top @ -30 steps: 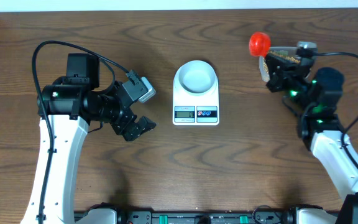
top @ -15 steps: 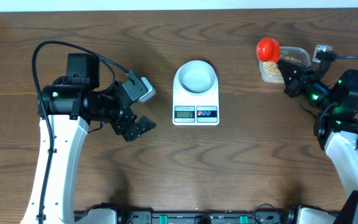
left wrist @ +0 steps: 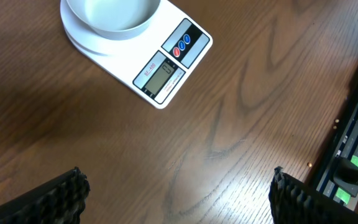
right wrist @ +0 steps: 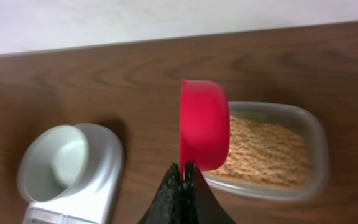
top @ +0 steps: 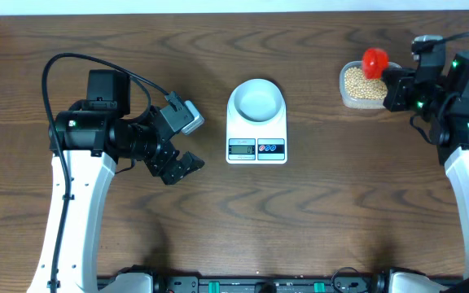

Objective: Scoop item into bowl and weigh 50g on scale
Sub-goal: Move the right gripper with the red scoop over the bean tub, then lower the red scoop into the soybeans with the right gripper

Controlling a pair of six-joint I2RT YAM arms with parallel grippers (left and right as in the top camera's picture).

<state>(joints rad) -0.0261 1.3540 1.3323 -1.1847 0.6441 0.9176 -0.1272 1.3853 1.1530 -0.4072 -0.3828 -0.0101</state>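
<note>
**Right arm holds scoop at bean tub; left end effector open, nothing in it**

- Right end effector: jaws fully closed on the handle of a red scoop. In the wrist view the scoop's cup is turned on its side, rim edge-on. Can't tell what's inside it.
- In the overhead view the scoop sits at the upper right of the frame, over the top-right corner of a clear plastic tub. Can't tell whether it touches the contents.
- Beans: small tan-yellow, nearly all in the tub, covering its floor. The tub is on the tabletop, well right of the scale.
- Scale: white, upper centre of the overhead frame. Display and red/blue buttons are on its lower edge; the reading is too small to make out.
- Bowl: pale, round, upright on the scale's platform, above the display in frame.
- Left end effector: jaws spread wide, gripping nothing. It's above bare tabletop at centre left of the overhead frame, left of the scale and apart from it. The left wrist view shows both fingertips at the bottom corners, with scale and bowl at upper left.
</note>
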